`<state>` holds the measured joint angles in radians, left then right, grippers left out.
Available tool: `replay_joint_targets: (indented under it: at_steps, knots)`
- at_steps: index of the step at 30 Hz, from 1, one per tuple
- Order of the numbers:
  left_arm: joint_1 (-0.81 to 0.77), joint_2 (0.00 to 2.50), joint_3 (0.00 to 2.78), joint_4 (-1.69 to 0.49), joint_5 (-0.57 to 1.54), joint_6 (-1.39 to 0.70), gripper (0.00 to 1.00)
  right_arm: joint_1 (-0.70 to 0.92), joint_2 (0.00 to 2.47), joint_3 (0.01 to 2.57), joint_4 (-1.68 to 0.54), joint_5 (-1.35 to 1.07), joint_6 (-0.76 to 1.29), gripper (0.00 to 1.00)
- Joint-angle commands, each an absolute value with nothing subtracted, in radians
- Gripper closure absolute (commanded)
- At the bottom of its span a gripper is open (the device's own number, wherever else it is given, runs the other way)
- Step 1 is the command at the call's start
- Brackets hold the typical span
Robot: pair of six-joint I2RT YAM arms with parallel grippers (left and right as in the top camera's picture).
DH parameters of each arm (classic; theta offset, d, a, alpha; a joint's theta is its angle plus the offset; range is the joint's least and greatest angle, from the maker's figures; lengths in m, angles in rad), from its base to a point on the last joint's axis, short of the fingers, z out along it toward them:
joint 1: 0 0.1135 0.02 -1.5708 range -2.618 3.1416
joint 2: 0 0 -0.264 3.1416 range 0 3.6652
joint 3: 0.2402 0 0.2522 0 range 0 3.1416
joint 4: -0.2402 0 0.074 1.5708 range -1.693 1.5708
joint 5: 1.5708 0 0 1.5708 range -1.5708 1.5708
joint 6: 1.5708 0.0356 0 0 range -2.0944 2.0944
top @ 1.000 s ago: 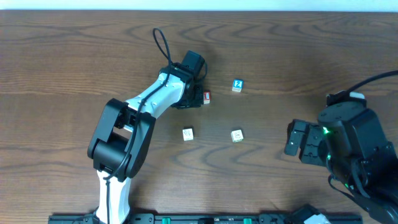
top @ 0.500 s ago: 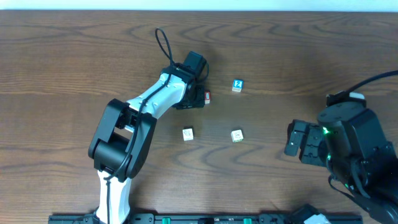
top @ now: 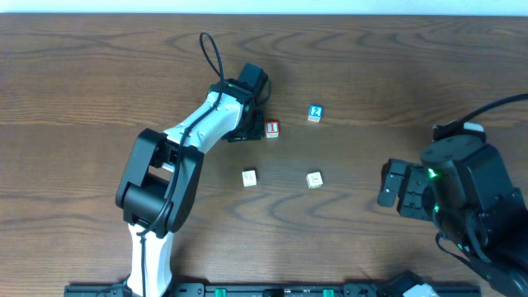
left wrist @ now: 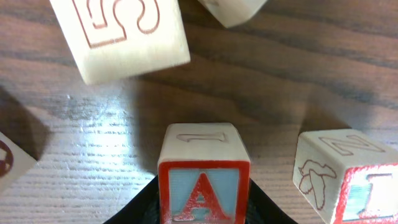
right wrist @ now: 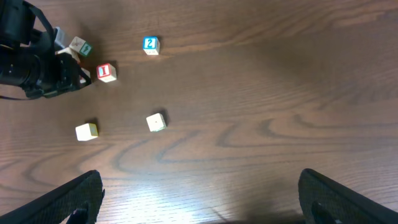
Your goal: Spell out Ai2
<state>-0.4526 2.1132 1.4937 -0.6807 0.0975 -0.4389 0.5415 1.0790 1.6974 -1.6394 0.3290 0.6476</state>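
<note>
My left gripper (left wrist: 204, 198), pinching the A cube (left wrist: 204, 167), has shifted leftward, uncovering the I cube (top: 271, 129) alongside, so A-I is forming; right gripper (right wrist: 200, 190) waits spread.

place: robot lab | cue: wood-grain table (top: 82, 66), mounted robot arm (top: 196, 132)

The left arm (top: 190, 140) bars the table's (top: 82, 82) left middle, slanting from the near edge. Open gaps separate the I cube (top: 272, 129), 2 cube (top: 314, 113) and pale cubes (top: 249, 177).
</note>
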Motion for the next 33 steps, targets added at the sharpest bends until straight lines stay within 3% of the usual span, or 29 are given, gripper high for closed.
replay_joint_targets:
  at_steps: [1,7,19,25,27,28,33]
  knots:
    - [-0.45,2.131,1.518,-0.681,0.068,-0.414,0.64,0.534,1.077,1.708,-1.642,0.333,0.666,0.01]
    - [-0.45,2.131,1.521,-0.682,0.071,-0.414,0.55,0.534,1.077,1.708,-1.642,0.333,0.666,0.01]
    - [-0.45,2.12,1.728,-0.886,0.045,-0.366,0.55,0.534,1.077,1.708,-1.658,0.333,0.666,0.01]
    - [-0.45,2.098,1.75,-1.0,-0.158,-0.377,0.65,0.534,1.077,1.708,-1.669,0.333,0.666,0.01]
    - [-0.45,2.098,1.739,-1.022,-0.189,-0.404,0.84,0.534,1.077,1.708,-1.669,0.333,0.666,0.01]
    - [-0.45,2.098,1.731,-1.021,-0.192,-0.413,0.88,0.534,1.077,1.708,-1.669,0.333,0.666,0.01]
    - [-0.45,2.099,1.701,-1.0,-0.191,-0.419,0.8,0.534,1.077,1.708,-1.671,0.333,0.666,0.01]
